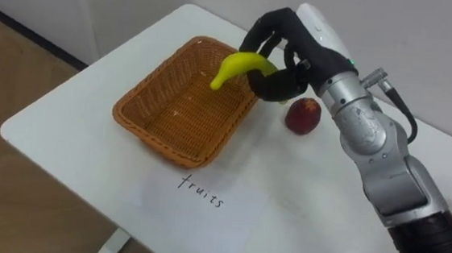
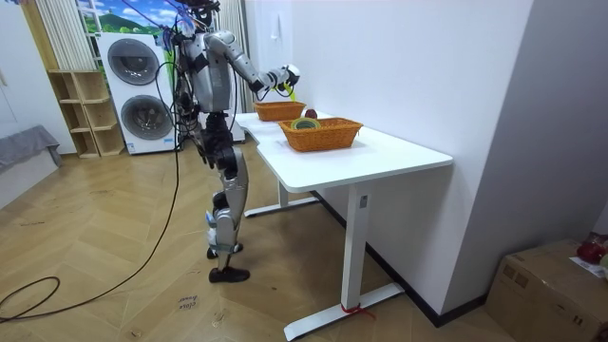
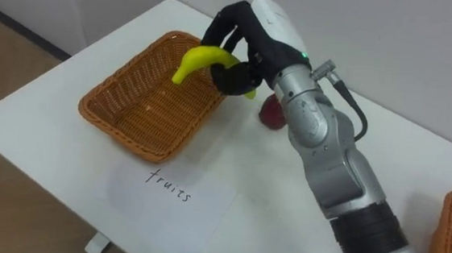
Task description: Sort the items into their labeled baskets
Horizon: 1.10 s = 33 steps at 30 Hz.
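Closest to the robot lies a sheet of paper (image 3: 173,199) with a word written on it, flat on the white table (image 1: 66,110). Just behind the paper sits a brown woven basket (image 1: 171,110), and its woven bottom shows bare. The right hand (image 1: 297,43) is up over the far right corner of this basket. Its fingers and thumb are curled tight round a yellow banana (image 1: 239,65). The banana is in the air, and its thin end points down into the basket. Just past the hand a red apple (image 1: 303,115) rests on the table, beside the basket and not in it. Well off to the robot's right stands a second woven basket (image 2: 321,134). It holds something round, too small to tell what. The first basket is near the table's rounded left corner, with bare table top on its left and in front of it. A wall runs right behind the table. In the room view the robot stands at the table's long side on open wooden floor (image 2: 114,237).
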### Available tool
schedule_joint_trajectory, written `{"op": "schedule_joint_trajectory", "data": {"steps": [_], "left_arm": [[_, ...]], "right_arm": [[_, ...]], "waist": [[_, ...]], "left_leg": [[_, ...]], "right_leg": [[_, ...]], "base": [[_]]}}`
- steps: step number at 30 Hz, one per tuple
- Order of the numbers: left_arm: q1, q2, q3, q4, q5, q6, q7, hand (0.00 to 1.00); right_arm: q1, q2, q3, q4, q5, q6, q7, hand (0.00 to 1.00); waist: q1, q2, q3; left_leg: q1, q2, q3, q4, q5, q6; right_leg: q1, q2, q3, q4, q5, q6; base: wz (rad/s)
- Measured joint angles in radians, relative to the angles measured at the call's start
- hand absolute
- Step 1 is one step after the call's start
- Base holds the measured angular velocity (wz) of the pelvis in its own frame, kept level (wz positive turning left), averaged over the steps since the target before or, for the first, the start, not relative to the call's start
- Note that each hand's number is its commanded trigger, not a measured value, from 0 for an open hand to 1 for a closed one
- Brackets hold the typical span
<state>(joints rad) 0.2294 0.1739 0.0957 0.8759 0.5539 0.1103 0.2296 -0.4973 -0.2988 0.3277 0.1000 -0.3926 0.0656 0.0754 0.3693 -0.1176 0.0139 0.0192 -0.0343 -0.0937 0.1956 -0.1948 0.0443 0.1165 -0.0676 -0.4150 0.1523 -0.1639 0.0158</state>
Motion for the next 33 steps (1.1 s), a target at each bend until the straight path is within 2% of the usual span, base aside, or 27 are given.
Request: {"op": "schedule_joint_trajectory", "data": {"steps": [3,15,22,27,33], "left_arm": [[0.0,0.0,-0.001,0.001,0.0,0.0,-0.014,0.0],[-0.001,0.0,-0.001,0.009,-0.002,0.005,-0.025,0.0],[0.004,0.002,-0.002,0.009,-0.014,0.005,-0.026,0.0],[0.006,0.004,-0.003,0.009,-0.014,0.006,-0.024,0.0],[0.011,0.011,-0.043,0.008,-0.014,0.004,-0.022,0.0]], "right_arm": [[-0.005,0.008,0.002,0.001,-0.005,0.0,-0.001,1.0],[-0.038,0.028,0.01,0.05,-0.002,0.0,-0.027,1.0],[-0.04,0.028,0.081,0.05,0.036,0.0,-0.041,1.0],[-0.045,0.04,0.094,0.05,0.039,0.0,-0.041,1.0],[-0.048,0.041,0.13,0.061,0.04,0.0,-0.041,1.0]], "waist": [[0.007,-0.008,0.0004],[0.028,-0.011,0.0029],[0.039,-0.014,0.0017],[0.049,-0.015,0.0012],[0.049,-0.021,0.0033]], "left_leg": [[-0.008,-0.001,0.0,0.002,0.0,0.0],[-0.01,-0.012,-0.009,0.002,0.003,0.005],[-0.008,-0.013,-0.019,0.002,0.003,0.006],[-0.011,-0.015,-0.03,0.004,0.003,0.006],[-0.01,-0.02,-0.045,0.008,0.004,0.006]], "right_leg": [[-0.006,0.0,0.001,0.0,0.0,0.0],[-0.006,-0.005,0.002,0.0,-0.004,0.007],[-0.005,-0.004,-0.001,0.0,-0.005,0.007],[-0.004,-0.005,-0.011,0.0,-0.005,0.007],[0.003,-0.013,-0.011,0.0,-0.008,0.012]], "base": [[0.0],[0.01],[0.03],[0.07],[0.09]]}}
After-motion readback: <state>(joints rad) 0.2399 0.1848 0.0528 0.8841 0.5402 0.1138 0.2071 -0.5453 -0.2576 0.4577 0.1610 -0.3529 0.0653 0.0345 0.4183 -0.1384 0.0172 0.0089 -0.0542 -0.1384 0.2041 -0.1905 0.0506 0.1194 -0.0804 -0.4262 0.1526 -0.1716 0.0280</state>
